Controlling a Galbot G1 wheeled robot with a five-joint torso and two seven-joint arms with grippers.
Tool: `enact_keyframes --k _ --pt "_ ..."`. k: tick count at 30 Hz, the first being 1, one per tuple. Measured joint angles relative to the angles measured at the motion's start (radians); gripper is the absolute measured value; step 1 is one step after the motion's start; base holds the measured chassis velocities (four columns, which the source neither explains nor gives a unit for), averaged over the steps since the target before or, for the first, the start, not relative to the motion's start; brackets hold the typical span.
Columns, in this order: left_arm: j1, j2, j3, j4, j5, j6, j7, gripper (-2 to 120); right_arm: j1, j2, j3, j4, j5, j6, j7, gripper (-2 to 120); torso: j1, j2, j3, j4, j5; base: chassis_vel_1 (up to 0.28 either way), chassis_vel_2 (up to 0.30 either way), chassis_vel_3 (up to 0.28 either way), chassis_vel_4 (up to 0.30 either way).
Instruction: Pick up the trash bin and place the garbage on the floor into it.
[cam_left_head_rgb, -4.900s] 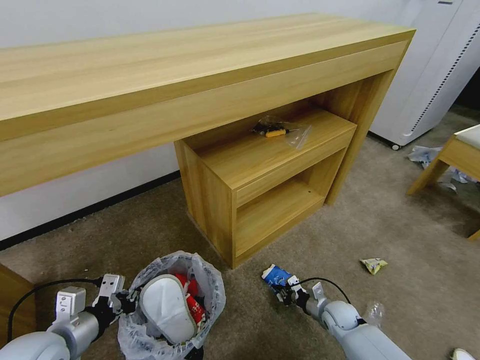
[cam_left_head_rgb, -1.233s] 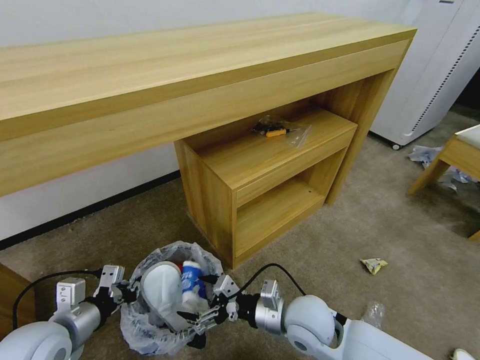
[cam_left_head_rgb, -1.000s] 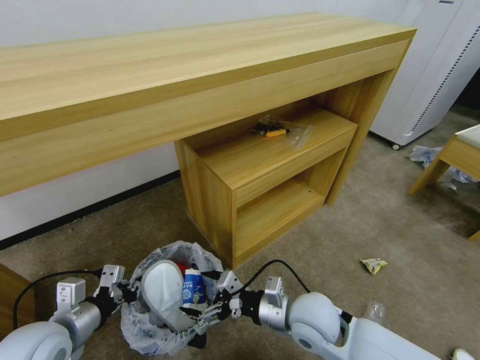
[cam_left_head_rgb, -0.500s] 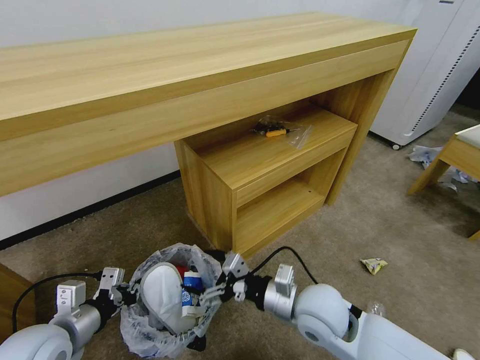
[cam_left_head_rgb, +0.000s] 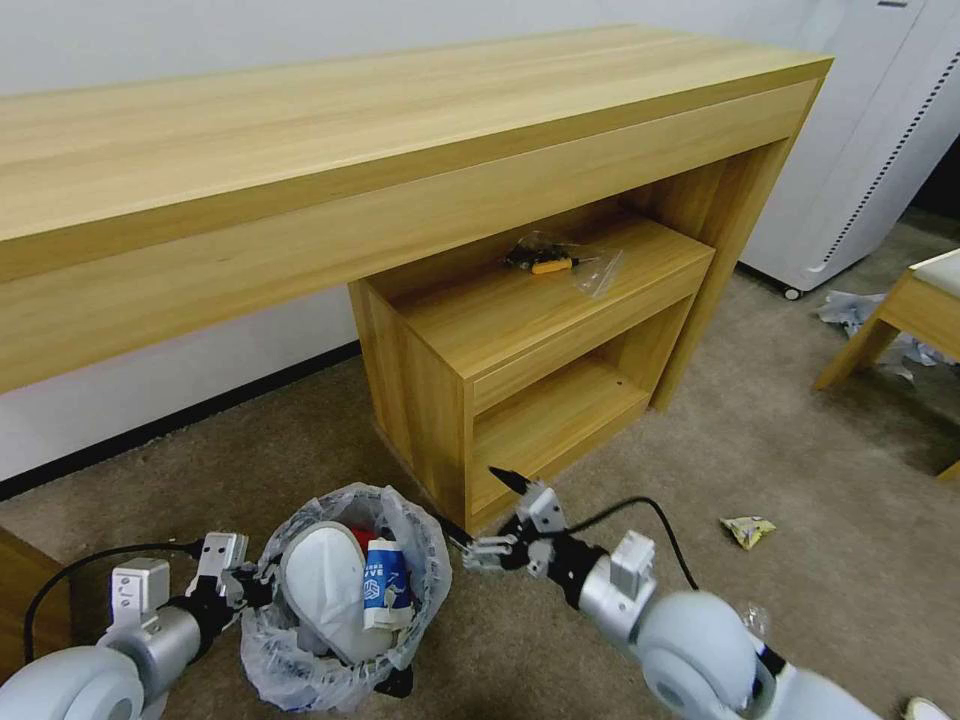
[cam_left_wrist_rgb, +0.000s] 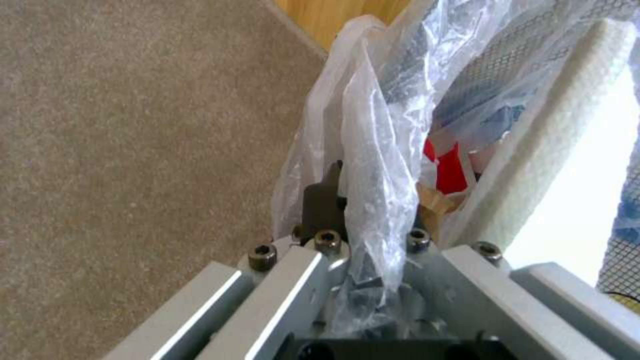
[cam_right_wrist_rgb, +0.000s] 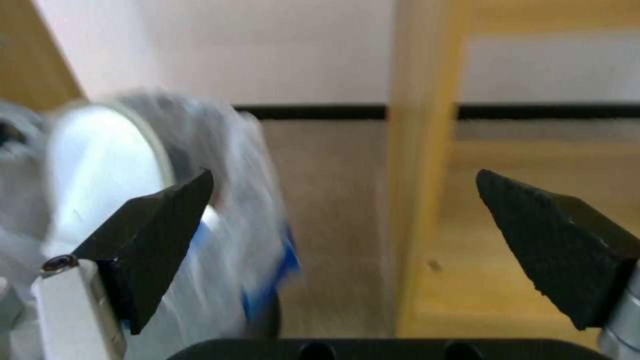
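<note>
The trash bin (cam_left_head_rgb: 300, 672), black with a crinkly white bag, hangs just above the beige floor (cam_left_head_rgb: 700, 450) at lower left. A white slipper (cam_left_head_rgb: 325, 590), a blue-white carton (cam_left_head_rgb: 385, 595) and red wrappers (cam_left_wrist_rgb: 447, 165) sit in it. My left gripper (cam_left_head_rgb: 255, 590) is shut on the bin's rim and bag (cam_left_wrist_rgb: 373, 150). To the right of the bin my right gripper (cam_left_head_rgb: 475, 502) is open and empty. Its dark fingertips (cam_right_wrist_rgb: 167, 215) stand wide apart in front of the cabinet, with the bin (cam_right_wrist_rgb: 220, 150) blurred to one side. A yellow wrapper (cam_left_head_rgb: 747, 530) and a clear bottle (cam_left_head_rgb: 745, 622) lie on the floor.
A long wooden desk (cam_left_head_rgb: 400, 150) with a low open cabinet (cam_left_head_rgb: 520, 370) stands right behind the bin. Crumpled paper (cam_left_head_rgb: 850, 308) lies by a wooden stool (cam_left_head_rgb: 905, 320) at far right. A white appliance (cam_left_head_rgb: 870, 150) stands at the back right. Open carpet lies to the right.
My right gripper carried the blue-white carton from the floor into the bin, let it go, and drew back to the right, open. The left gripper kept hold of the bin.
</note>
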Motion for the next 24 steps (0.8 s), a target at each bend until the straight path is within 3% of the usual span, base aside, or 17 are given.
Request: enact_keyframes --k 10,15,16,17,21,24 --pt "-0.005 -0.013 0.003 0.012 0.008 0.0 0.009 0 -0.273 0.086 0.299 0.008 -0.207 0.13 -0.023 100 0.0 0.0 0.0 0.0 -0.0002 0.0 0.0 0.0 0.0" --pt "0.0 -0.019 0.001 0.01 0.012 0.0 0.011 0 -0.377 0.182 0.465 0.004 -0.235 0.182 -0.062 100 0.0 0.0 0.0 0.0001 -0.0002 0.0 0.0 0.0 0.0" --pt "0.0 -0.023 0.001 0.009 0.013 0.0 0.012 0 -0.395 0.238 0.523 0.0 -0.233 0.194 -0.068 100 0.0 0.0 0.0 0.0001 -0.0002 0.0 0.0 0.0 0.0" --pt "0.0 -0.023 0.001 0.009 0.013 0.0 0.012 0 -0.395 0.238 0.523 0.0 -0.233 0.194 -0.068 100 0.0 0.0 0.0 0.0001 -0.0002 0.0 0.0 0.0 0.0" --pt "0.006 -0.035 0.001 0.008 0.038 0.0 0.032 0 -0.427 0.366 0.664 -0.019 -0.219 0.231 -0.07 100 0.0 0.0 0.0 0.0002 0.0 0.0 0.0 0.0 0.0" --pt "0.007 -0.035 0.001 0.009 0.044 0.0 0.036 0 -0.445 0.399 0.715 -0.02 -0.203 0.237 -0.07 100 0.0 0.0 0.0 0.0002 -0.0002 0.0 0.0 0.0 0.0"
